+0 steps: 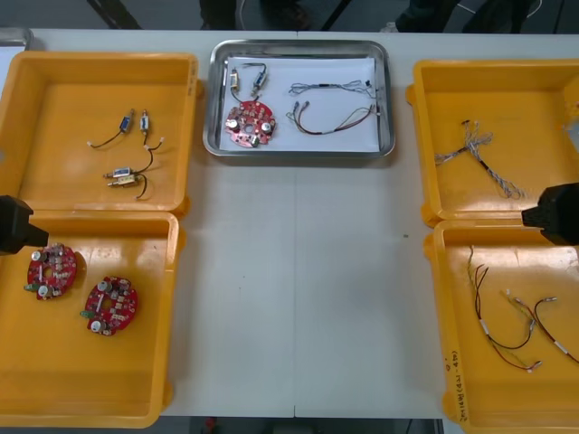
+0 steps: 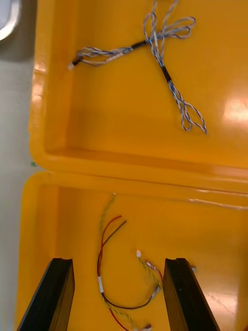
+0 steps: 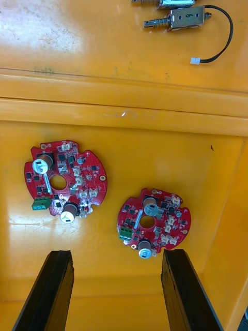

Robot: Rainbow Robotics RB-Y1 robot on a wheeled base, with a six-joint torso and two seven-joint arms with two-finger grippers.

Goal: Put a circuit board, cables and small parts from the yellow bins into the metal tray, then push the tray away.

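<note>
Tray: stood at the table's far middle, between the yellow bins.
Tray contents: one board, small parts and cables lay on its white inside.
Left gripper: fingers spread, holding nothing, above the near left bin, just short of two spare boards.
Right gripper: fingers spread, empty, above the near right bin, over red and black wires.
</note>
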